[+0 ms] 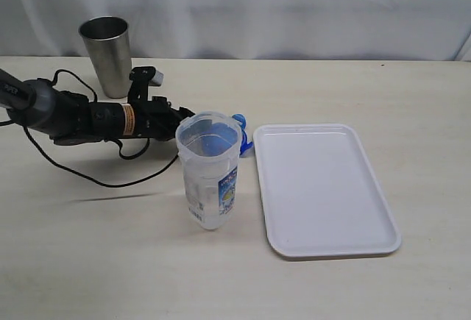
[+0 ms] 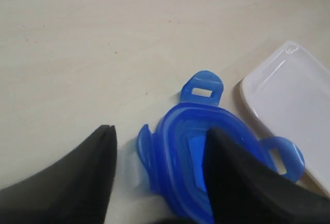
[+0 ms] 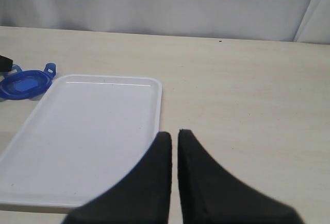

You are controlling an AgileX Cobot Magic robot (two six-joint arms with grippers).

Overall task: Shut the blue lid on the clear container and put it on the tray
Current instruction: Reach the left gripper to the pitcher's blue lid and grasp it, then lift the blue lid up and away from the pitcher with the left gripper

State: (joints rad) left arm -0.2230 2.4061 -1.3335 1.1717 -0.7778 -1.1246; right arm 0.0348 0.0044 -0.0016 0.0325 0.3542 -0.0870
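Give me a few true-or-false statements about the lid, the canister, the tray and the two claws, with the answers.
1. The blue lid sits on the clear container. False: the container stands open, and the lid lies on the table beside the tray.
2. The tray has nothing on it. True.
3. The steel cup lies on its side. False: it stands upright.
4. The left gripper has its jaws open astride the lid's rim. True.
5. The right gripper holds the container. False: it is shut on nothing.
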